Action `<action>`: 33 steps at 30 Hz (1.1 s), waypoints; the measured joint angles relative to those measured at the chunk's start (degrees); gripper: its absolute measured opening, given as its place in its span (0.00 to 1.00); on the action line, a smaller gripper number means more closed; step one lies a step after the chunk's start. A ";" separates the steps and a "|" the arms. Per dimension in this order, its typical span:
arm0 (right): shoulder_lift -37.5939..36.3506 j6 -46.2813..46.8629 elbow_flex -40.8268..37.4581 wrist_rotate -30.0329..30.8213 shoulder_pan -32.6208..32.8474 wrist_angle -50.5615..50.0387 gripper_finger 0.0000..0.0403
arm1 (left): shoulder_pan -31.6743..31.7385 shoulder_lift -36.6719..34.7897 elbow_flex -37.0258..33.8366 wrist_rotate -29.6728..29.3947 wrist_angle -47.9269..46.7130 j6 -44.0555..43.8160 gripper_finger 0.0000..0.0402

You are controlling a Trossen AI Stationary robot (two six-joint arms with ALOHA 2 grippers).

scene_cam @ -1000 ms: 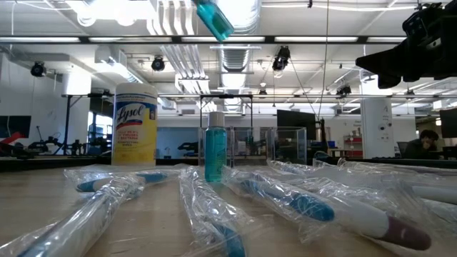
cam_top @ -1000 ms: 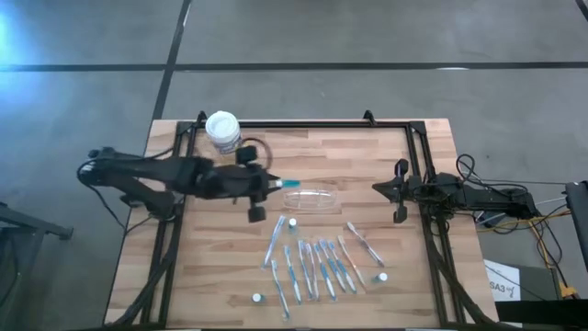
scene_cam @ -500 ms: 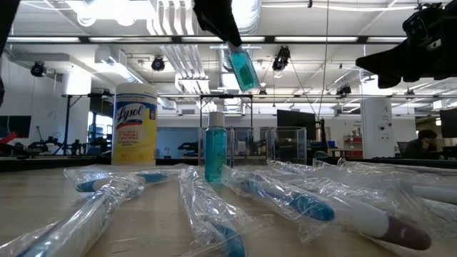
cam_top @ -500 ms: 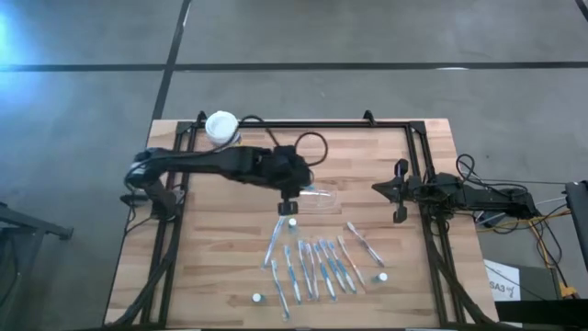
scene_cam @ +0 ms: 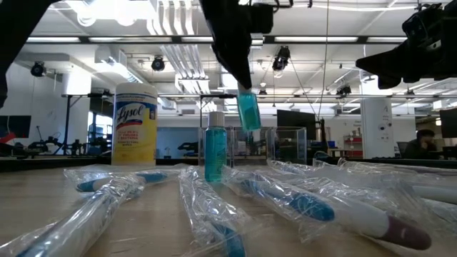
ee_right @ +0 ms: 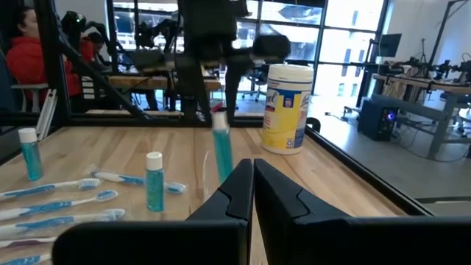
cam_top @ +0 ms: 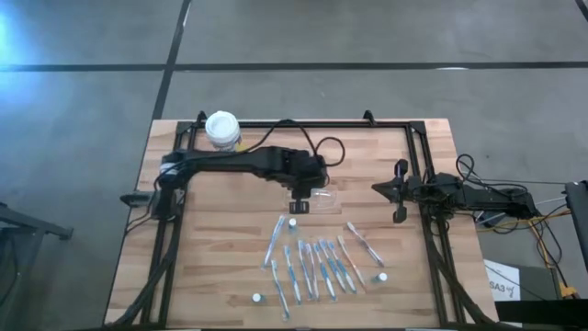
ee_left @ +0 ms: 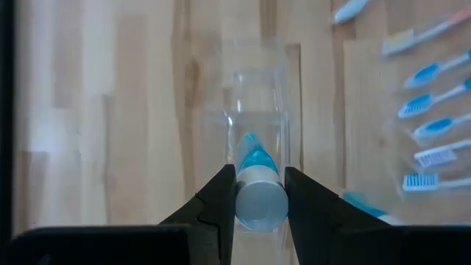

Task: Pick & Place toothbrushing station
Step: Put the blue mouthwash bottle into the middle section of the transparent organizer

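Observation:
My left gripper [cam_top: 302, 191] reaches over the table's middle and is shut on a small teal bottle with a white cap [scene_cam: 248, 111], right above the clear plastic holder [cam_top: 322, 199], which lies flat on the wood. The bottle also shows in the right wrist view [ee_right: 221, 151]. Several wrapped blue, white and pink toothbrushes [cam_top: 314, 267] lie nearer the front edge. Three more small white-capped bottles stand among them [cam_top: 292, 222] [cam_top: 379, 277] [cam_top: 256, 298]. My right gripper [cam_top: 401, 191] waits shut and empty at the right edge. My left gripper pinches the bottle's white-capped upper end [ee_left: 259, 200] between its two fingers. The fingers come from above, pointing down. The bottle hangs below them, cap up and slightly tilted, clear of the table, its lower end over the clear holder [ee_left: 254, 110].
A yellow canister with a white lid [cam_top: 221, 129] stands at the far left corner. A black frame [cam_top: 303, 124] runs along the table's far and side edges. Bare wood lies between the holder and the far edge. A person in red [ee_right: 29, 51] sits beyond the table.
My left gripper has gone toward the table's right edge and down with the teal bottle, from beside the canister to above the clear holder. It has tipped to point down. The bottle has turned from steeply slanted to nearly upright and has come lower.

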 joint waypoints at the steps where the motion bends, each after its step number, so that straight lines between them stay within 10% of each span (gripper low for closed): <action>1: -0.01 0.00 0.00 0.00 0.00 -0.06 0.02 | 0.20 0.24 -0.05 0.09 -0.36 0.00 0.24; 33: 0.03 -0.85 0.00 0.00 0.01 -0.26 0.02 | 4.69 7.37 -0.33 0.19 -0.95 0.99 0.24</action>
